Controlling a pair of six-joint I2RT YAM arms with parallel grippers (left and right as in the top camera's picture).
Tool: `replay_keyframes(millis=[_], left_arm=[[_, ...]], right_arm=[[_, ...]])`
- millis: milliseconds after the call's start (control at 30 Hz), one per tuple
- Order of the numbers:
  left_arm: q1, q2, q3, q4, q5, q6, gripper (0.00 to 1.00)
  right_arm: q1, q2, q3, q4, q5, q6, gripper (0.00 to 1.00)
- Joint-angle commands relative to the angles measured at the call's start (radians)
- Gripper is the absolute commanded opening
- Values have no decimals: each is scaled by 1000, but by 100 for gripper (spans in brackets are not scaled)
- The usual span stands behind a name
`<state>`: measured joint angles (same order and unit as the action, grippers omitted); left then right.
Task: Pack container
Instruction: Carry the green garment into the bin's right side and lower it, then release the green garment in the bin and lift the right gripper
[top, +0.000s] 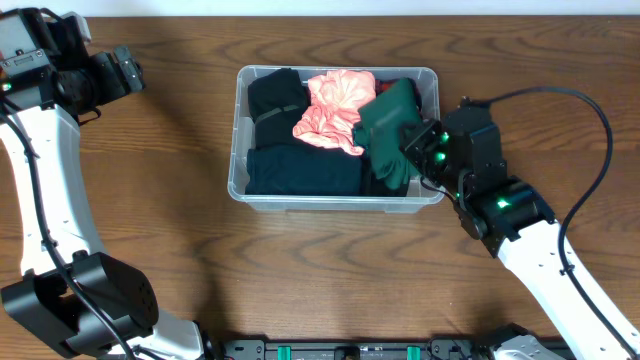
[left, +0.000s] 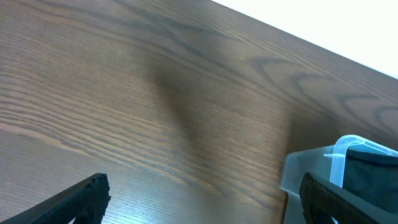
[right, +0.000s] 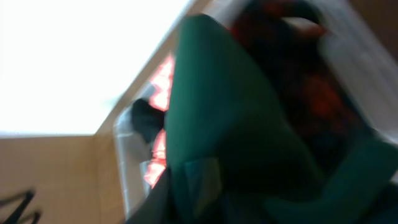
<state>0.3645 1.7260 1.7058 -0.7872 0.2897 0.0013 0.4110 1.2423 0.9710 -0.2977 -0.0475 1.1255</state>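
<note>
The container (top: 330, 201) sits in the middle of the worktop (top: 180, 220), already well filled: black folded clothes (top: 275, 100) at its left end, a coral-pink garment (top: 335, 110) bunched on top near the centre, and a dark green garment (top: 385, 125) heaped at the right end, partly riding up toward the rim. The right claw (top: 418, 150) is low over that right end, right at the green cloth. Its wrist view is filled with blurred green fabric, so I cannot tell whether it grips the cloth or has let go. The left claw (top: 128, 70) hangs wide open over bare wood, well off to the left and holding nothing. The step in hand looks like settling the green garment into the bin. To do it well, the cloth should be pressed down and inward so no fold drapes over the wall. Any release should be clean and the lift straight up, since loose fabric could snag a finger and come back out.
</note>
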Motion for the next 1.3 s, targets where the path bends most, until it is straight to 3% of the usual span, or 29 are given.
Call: replay_keyframes(millis=[0,67,133,333,433,533,700,800,1267], left_arm=[[1,-7,-1,0,13,13,98],[1,-7,-1,0,13,13,98],[1,-7,-1,0,13,13,98],[1,-7,-1,0,13,13,98],[1,-7,-1,0,13,13,98],[1,-7,-1,0,13,13,98],[1,-7,-1,0,13,13,98],[1,-7,-1,0,13,13,98],[1,-7,-1,0,13,13,98]], right_arm=[[24,-33,25,32,-53,-167,45],[20,-51,40,22,-53,-224,70],[15,-66,55,-10,-47,-261,82],[15,-90,64,-82,-58,-366,84],[17,-101,66,-100,-62,-454,75],[17,-105,87,-126,-61,-613,53],[16,-89,116,-177,-14,-848,30],[16,-56,116,-205,65,-896,3],[14,254,115,-223,213,-921,1]])
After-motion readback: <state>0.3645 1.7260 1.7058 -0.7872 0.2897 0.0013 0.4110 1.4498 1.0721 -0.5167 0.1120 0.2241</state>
